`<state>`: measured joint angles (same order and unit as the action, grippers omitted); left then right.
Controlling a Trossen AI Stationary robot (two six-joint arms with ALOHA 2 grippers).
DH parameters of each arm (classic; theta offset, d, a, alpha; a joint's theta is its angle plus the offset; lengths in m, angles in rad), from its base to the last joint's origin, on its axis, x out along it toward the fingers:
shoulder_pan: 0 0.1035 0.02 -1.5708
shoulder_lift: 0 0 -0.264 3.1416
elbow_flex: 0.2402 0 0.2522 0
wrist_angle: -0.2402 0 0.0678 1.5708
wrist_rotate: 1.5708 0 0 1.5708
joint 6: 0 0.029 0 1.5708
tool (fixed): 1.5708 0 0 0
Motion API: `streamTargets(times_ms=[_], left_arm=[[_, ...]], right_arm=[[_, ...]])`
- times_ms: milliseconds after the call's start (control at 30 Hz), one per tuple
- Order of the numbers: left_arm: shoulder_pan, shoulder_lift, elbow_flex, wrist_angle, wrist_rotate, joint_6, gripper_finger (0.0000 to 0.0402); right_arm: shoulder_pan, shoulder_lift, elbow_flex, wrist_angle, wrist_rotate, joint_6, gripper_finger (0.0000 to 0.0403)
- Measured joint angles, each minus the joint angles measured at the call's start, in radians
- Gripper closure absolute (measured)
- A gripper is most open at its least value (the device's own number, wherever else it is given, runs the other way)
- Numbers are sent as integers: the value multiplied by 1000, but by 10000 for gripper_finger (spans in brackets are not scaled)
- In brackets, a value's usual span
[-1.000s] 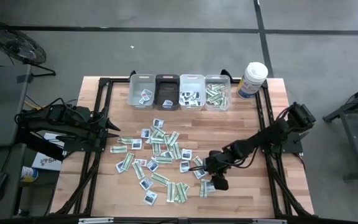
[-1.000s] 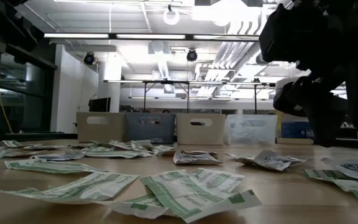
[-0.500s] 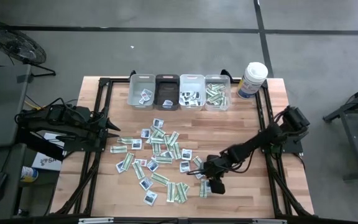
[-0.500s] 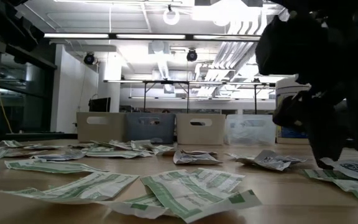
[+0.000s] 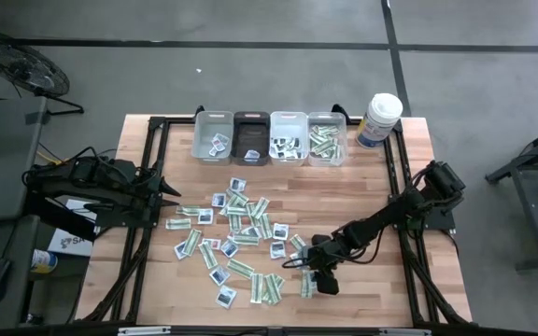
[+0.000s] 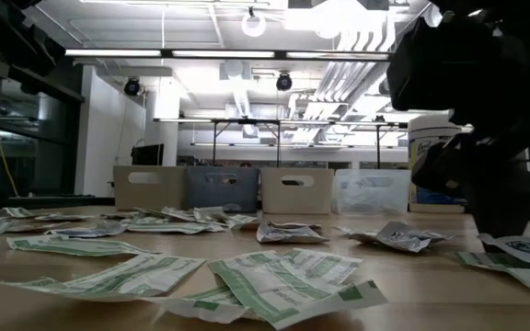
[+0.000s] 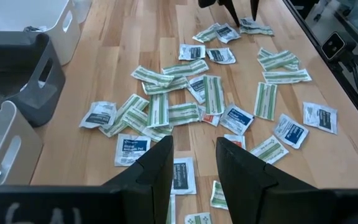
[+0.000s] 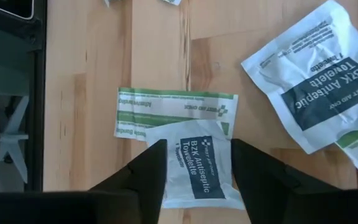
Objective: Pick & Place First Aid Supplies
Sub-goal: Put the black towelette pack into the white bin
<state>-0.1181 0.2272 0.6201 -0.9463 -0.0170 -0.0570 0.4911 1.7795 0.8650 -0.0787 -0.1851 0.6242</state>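
Overhead strip lights (image 6: pixel 247 53) are glaring hard in low view, blowing out ceiling; dark right arm (image 6: pixel 486 110) is showing as silhouette w/ no detail. Pale wooden slatted table (image 5: pixel 344 191) is getting even, soft light in high view, shadows faint. Nearest green-and-white paper packets (image 6: pixel 283 285) are blurring slightly.

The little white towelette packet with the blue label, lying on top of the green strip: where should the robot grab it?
Grab the towelette packet straight from above, pinching across its two long edges. It lies flat, overlapping the green strip, so a side approach would probably catch the strip too. The right end effector hangs over it, open, with one finger on each side; the packet looks wider than the gap.
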Motion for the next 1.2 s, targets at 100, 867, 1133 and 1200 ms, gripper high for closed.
streamTargets(times_ms=[100, 867, 1133, 1200], left_arm=[[0, 0, 0, 0, 0, 0, 283], [0, 0, 0, 0, 8, 0, 283], [0, 0, 0, 0, 9, 0, 283], [0, 0, 0, 0, 9, 0, 283]], right_arm=[[0, 1, 0, -7, 10, -13, 265], [2, -37, -5, -30, 16, 34, 400], [2, -136, -5, -87, 56, 35, 401], [1, -165, -5, -103, 97, 48, 401]])
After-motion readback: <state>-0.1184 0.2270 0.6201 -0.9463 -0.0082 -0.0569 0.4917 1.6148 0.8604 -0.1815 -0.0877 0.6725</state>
